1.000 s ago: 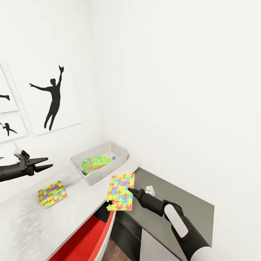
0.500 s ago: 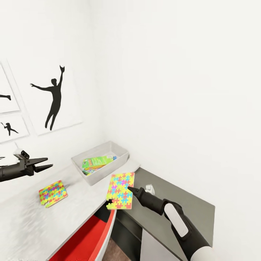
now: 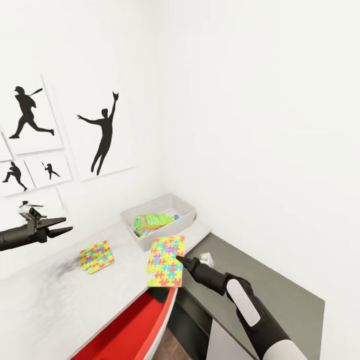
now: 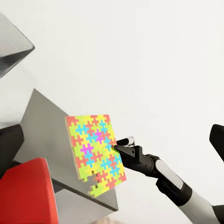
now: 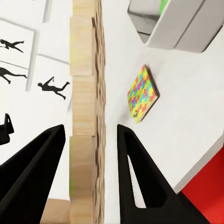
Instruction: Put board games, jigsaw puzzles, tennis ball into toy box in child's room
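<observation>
My right gripper point(image 3: 179, 260) is shut on one jigsaw puzzle point(image 3: 165, 261), a multicolour square held tilted upright in the air off the table's point(image 3: 55, 300) front edge. In the right wrist view the same puzzle point(image 5: 86, 116) stands edge-on between the black fingers point(image 5: 140, 172). The other jigsaw puzzle point(image 3: 97, 256) lies flat on the table. The pale grey toy box point(image 3: 186, 207) sits at the table's far corner with green-edged board games point(image 3: 152, 221) inside. My left gripper point(image 3: 69, 224) hovers open above the table's left part, away from both puzzles.
A dark grey cabinet point(image 3: 260, 285) stands lower, to the right of the table. Something red point(image 3: 125, 330) sits below the table's front edge. Black silhouette prints point(image 3: 102, 132) hang on the white wall.
The whole head view has shifted, so more wall prints show at the left. Both arms keep their pose, and the puzzle stays in my right gripper.
</observation>
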Available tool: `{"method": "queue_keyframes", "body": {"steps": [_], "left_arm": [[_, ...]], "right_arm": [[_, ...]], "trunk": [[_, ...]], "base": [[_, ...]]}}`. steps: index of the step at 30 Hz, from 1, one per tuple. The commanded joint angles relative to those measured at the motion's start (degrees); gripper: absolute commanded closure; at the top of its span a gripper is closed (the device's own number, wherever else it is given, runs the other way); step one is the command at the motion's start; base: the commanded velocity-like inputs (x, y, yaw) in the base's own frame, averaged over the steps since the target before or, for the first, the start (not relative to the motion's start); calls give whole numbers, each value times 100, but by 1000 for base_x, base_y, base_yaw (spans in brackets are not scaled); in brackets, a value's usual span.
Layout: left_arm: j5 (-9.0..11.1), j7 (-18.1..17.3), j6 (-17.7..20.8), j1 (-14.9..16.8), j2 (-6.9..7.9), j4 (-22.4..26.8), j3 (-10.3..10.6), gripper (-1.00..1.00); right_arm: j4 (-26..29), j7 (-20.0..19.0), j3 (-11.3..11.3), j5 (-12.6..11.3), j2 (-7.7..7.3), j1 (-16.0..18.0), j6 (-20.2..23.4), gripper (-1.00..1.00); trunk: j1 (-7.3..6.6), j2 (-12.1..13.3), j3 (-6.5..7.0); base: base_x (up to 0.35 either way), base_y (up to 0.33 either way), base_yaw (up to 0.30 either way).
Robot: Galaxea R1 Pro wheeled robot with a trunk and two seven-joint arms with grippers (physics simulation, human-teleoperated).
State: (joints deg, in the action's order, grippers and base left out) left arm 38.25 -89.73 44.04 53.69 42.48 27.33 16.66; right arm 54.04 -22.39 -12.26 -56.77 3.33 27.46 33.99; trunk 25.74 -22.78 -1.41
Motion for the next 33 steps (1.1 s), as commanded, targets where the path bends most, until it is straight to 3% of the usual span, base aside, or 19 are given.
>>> {"method": "queue_keyframes", "body": {"steps": [1, 11, 33], "left_arm": [[24, -27, 61, 10, 6, -5, 39, -100], [24, -27, 61, 10, 6, -5, 39, -100], [24, -27, 56, 10, 7, -4, 39, -100]], "right_arm": [[1, -2, 4, -26, 1, 5, 28, 100], [2, -29, 8, -26, 1, 5, 28, 100], [9, -46, 8, -27, 1, 5, 28, 100]], "trunk": [[4, -14, -14], [4, -14, -14], [4, -14, -14]], "base": [[0, 0, 290], [0, 0, 247], [36, 0, 10]]}}
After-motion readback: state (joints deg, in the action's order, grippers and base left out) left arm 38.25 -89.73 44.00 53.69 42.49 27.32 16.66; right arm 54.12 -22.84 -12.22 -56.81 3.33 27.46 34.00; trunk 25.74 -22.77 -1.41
